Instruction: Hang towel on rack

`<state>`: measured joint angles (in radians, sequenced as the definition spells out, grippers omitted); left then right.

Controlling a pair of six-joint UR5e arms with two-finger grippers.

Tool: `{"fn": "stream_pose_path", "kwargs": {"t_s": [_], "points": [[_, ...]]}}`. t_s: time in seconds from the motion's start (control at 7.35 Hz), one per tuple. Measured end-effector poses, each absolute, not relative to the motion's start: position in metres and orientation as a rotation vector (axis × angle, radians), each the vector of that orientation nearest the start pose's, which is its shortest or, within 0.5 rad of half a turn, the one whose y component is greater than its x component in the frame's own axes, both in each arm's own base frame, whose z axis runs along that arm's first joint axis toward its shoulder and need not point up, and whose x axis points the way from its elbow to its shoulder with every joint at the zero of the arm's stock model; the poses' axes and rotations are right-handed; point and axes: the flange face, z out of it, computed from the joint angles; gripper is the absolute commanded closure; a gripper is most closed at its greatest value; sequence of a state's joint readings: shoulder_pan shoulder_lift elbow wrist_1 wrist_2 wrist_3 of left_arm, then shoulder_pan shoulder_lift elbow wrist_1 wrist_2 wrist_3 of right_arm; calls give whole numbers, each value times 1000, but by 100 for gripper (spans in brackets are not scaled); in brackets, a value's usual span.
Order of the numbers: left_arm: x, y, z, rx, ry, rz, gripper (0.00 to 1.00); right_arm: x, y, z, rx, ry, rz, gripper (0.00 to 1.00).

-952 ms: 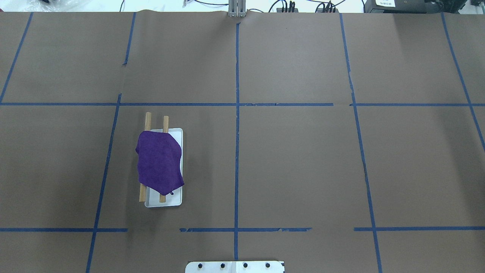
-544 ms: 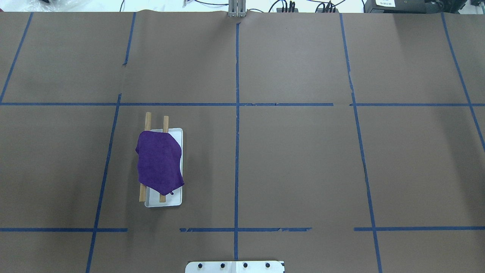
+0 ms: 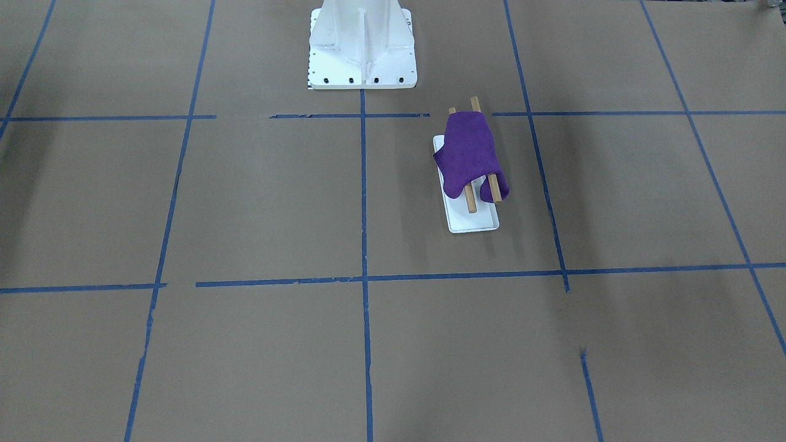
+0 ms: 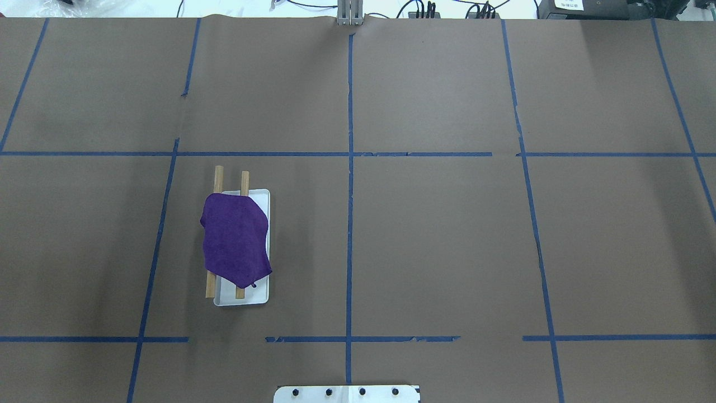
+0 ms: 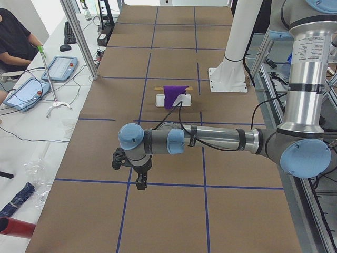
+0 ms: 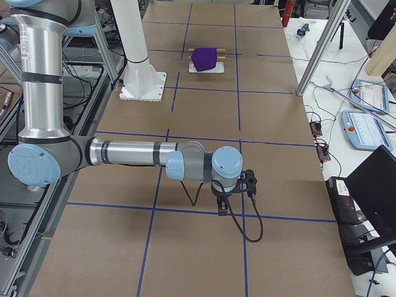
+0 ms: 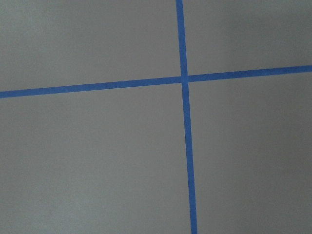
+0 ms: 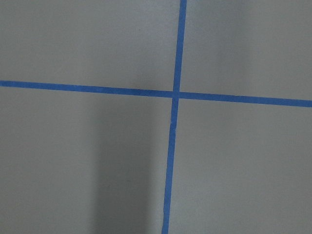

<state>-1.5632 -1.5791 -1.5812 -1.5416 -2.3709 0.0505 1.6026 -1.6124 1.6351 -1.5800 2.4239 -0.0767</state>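
Note:
The purple towel [image 4: 235,240] lies draped over both wooden rods of the rack [image 4: 218,176], whose white tray base [image 4: 246,299] rests on the brown table, left of centre. The front-facing view shows the towel [image 3: 470,150] hanging down both sides of the rods over the tray [image 3: 474,222]. The left gripper [image 5: 141,182] hangs over the table far from the rack, seen only in the exterior left view. The right gripper [image 6: 223,207] shows only in the exterior right view. I cannot tell whether either is open or shut. Both wrist views show only bare table with blue tape.
The white metal pedestal [image 3: 362,43] with bolt holes stands at the robot's side of the table. Blue tape lines [image 4: 349,168] divide the brown surface. Tablets and cables [image 5: 31,89] lie beyond the far table edge, by an operator.

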Motion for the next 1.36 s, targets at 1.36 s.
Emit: {"fn": "stream_pose_path", "kwargs": {"t_s": [1.36], "points": [[-58,-500,650,28,799,53,0,78,-473,641,67,-850,-41,0]]}}
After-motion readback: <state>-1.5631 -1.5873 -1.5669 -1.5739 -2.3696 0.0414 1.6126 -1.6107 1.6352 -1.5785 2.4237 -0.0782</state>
